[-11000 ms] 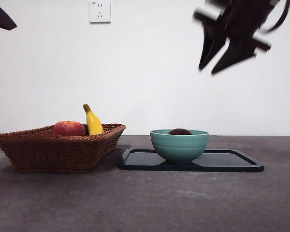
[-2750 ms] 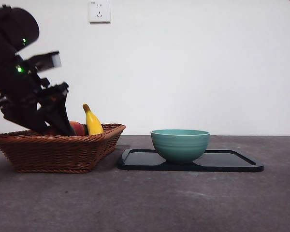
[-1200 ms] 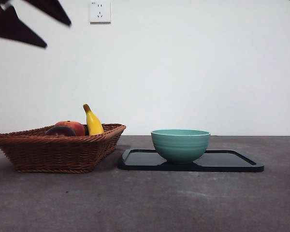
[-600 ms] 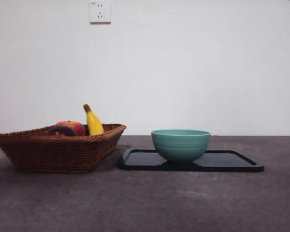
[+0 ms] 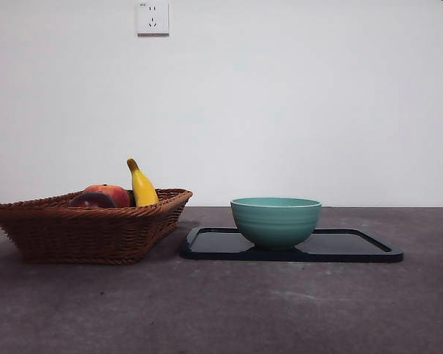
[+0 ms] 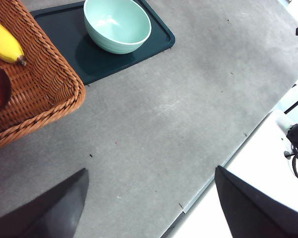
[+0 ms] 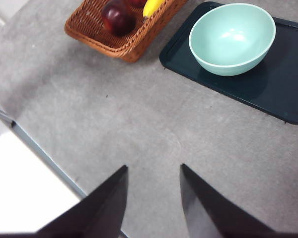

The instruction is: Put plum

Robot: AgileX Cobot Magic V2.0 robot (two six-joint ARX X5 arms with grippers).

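The plum (image 7: 117,16) lay inside the wicker basket (image 5: 88,234), near the basket's front part, just beside the red apple (image 5: 109,194) and close to the yellow banana (image 5: 142,186). In the front view only its dark top (image 5: 91,199) showed over the basket rim. Judging from this, the placing step looked finished, because the fruit rested on the basket floor and no tool touched it. The teal bowl (image 5: 275,220), which stood on the dark tray (image 5: 354,247) just beside the basket, was empty. The left tool (image 6: 149,208) hung high above the desk (image 5: 221,310), well away from the basket, with its two jaws standing wide apart and nothing between them. The right tool (image 7: 151,198) also hung high over the desk, on the near side of the tray, far from the basket; its jaws had a clear gap and held nothing. So the plum was well apart from both tools, and neither of them pointed at it. If the task asks only to put the plum into the basket, the next move probably calls for nothing more than keeping both arms at rest. One thing to check is that the plum sits stable against the apple and does not roll.
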